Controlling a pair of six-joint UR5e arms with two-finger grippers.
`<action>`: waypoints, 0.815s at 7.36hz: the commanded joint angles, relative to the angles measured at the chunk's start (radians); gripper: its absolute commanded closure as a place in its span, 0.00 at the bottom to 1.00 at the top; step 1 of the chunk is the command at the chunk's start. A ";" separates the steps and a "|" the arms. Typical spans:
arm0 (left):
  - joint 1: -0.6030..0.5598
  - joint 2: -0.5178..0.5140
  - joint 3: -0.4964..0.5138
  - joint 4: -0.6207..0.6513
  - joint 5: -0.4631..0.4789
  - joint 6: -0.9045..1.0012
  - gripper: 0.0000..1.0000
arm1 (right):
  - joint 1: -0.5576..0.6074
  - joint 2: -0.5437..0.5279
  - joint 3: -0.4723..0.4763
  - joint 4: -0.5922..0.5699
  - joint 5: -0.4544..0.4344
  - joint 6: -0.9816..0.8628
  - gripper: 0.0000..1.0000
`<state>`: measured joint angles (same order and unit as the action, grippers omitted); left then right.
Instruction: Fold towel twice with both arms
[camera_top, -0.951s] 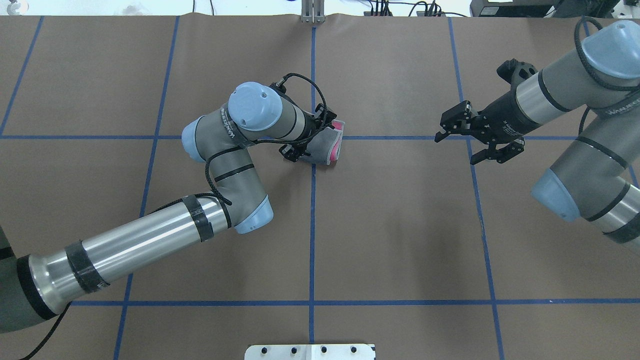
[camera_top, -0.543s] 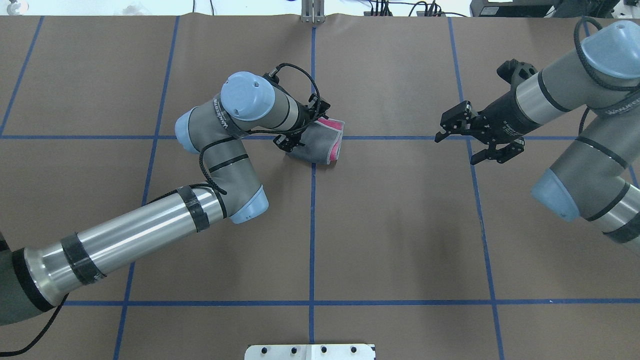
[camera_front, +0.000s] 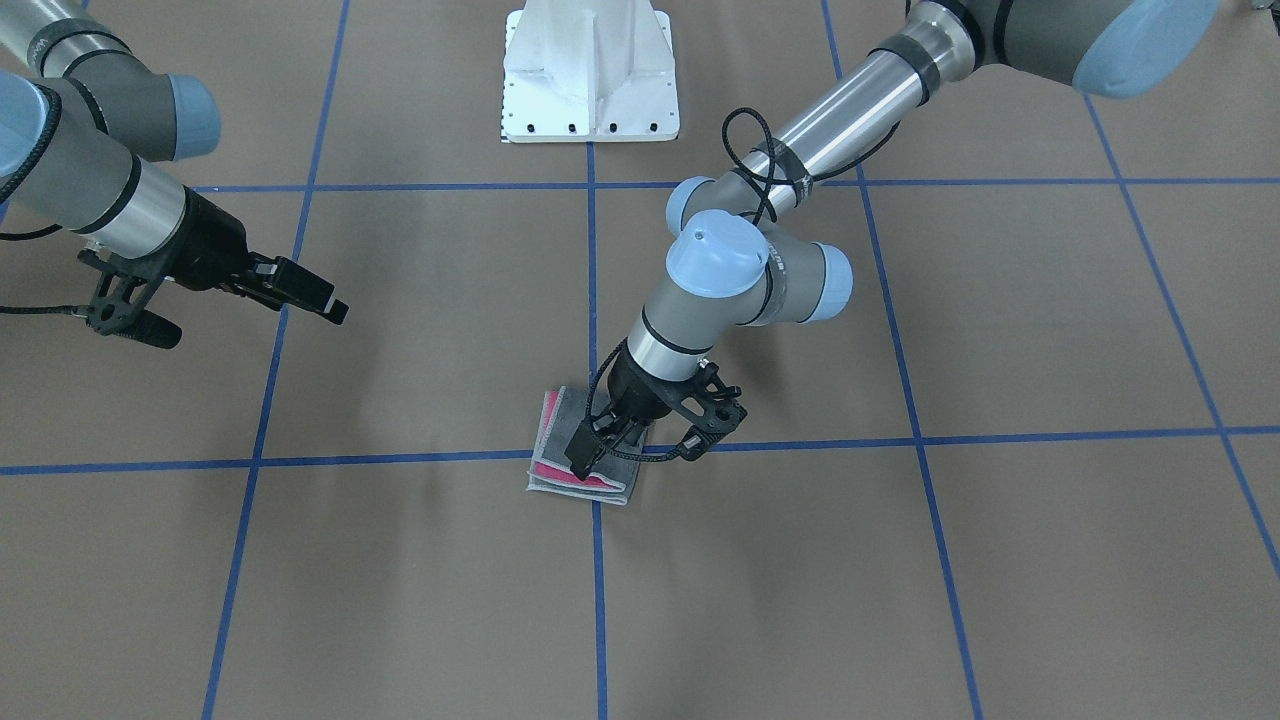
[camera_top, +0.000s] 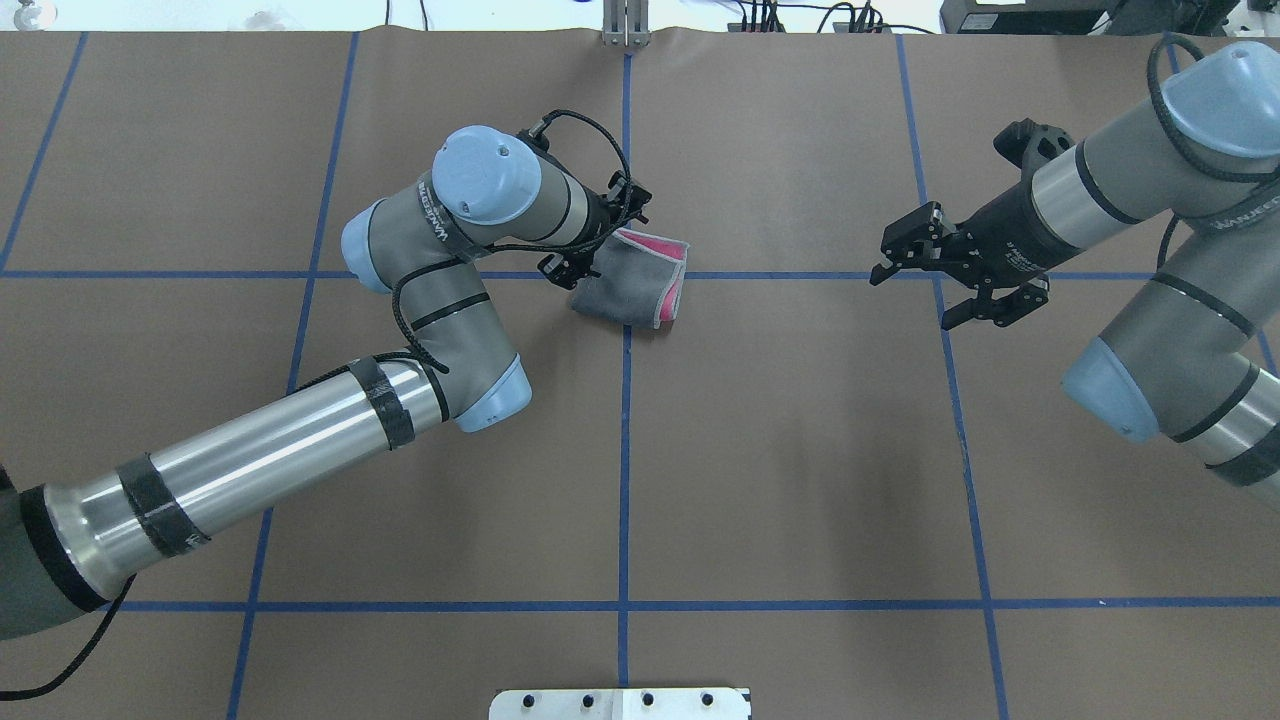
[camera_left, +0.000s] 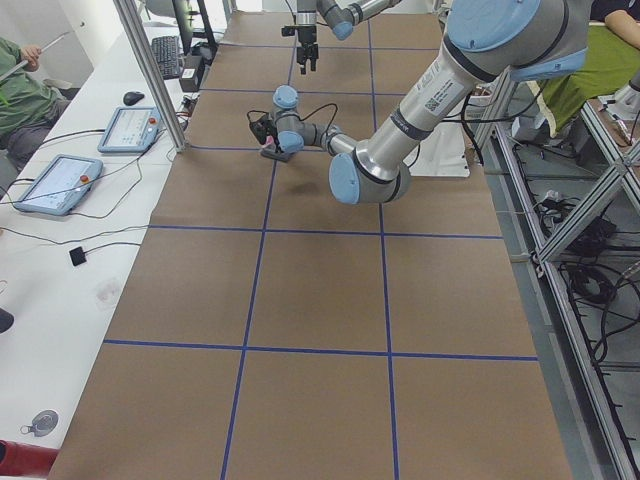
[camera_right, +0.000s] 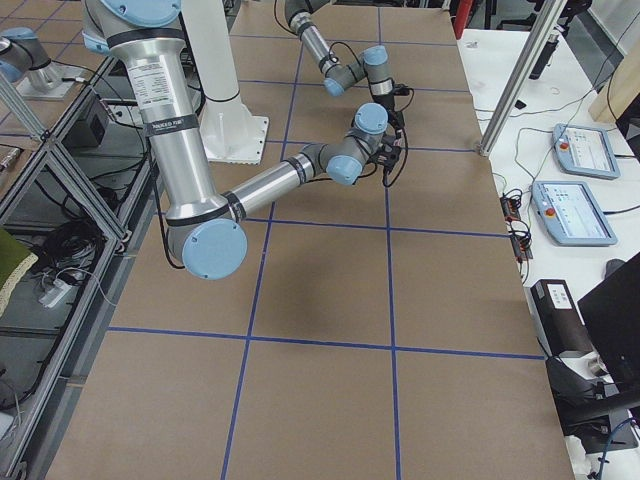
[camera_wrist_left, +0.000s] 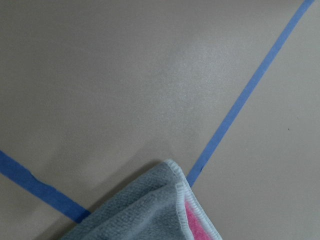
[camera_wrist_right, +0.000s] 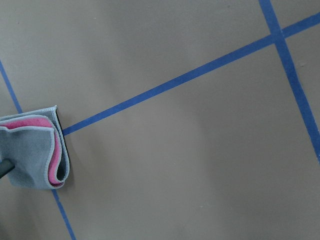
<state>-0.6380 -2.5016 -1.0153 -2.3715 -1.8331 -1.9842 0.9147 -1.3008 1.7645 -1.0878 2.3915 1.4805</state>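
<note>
The towel (camera_top: 628, 288) lies folded small on the brown table at the crossing of the blue tape lines, grey face up, with pink showing in the folds at its far edge. It also shows in the front-facing view (camera_front: 585, 470), the left wrist view (camera_wrist_left: 160, 210) and the right wrist view (camera_wrist_right: 30, 150). My left gripper (camera_front: 640, 452) is open at the towel's edge, one fingertip (camera_front: 580, 464) over the pink part, the other off the cloth. In the overhead view the left gripper (camera_top: 592, 238) sits at the towel's left corner. My right gripper (camera_top: 915, 293) is open and empty, well right of the towel.
The white pedestal base (camera_front: 590, 70) stands at the table's near-robot edge. Blue tape lines (camera_top: 625, 450) mark a grid on the brown cover. A side table with tablets (camera_left: 130, 128) and a seated person (camera_left: 20, 90) lie beyond the far edge.
My left arm has drawn back to the left, off the towel's top; more of the grey cloth shows and it lies flatter. The right arm has not moved.
</note>
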 joint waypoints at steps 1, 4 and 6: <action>0.001 -0.014 0.018 0.000 0.002 0.001 0.08 | 0.004 0.002 0.000 0.000 0.000 0.000 0.00; -0.011 -0.016 0.044 -0.005 0.054 0.027 0.08 | 0.015 0.002 -0.002 -0.003 0.002 0.000 0.00; -0.055 -0.014 0.047 -0.005 0.048 0.063 0.07 | 0.026 0.005 -0.004 -0.004 0.000 0.000 0.00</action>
<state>-0.6676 -2.5169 -0.9709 -2.3757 -1.7843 -1.9449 0.9338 -1.2977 1.7622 -1.0908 2.3919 1.4803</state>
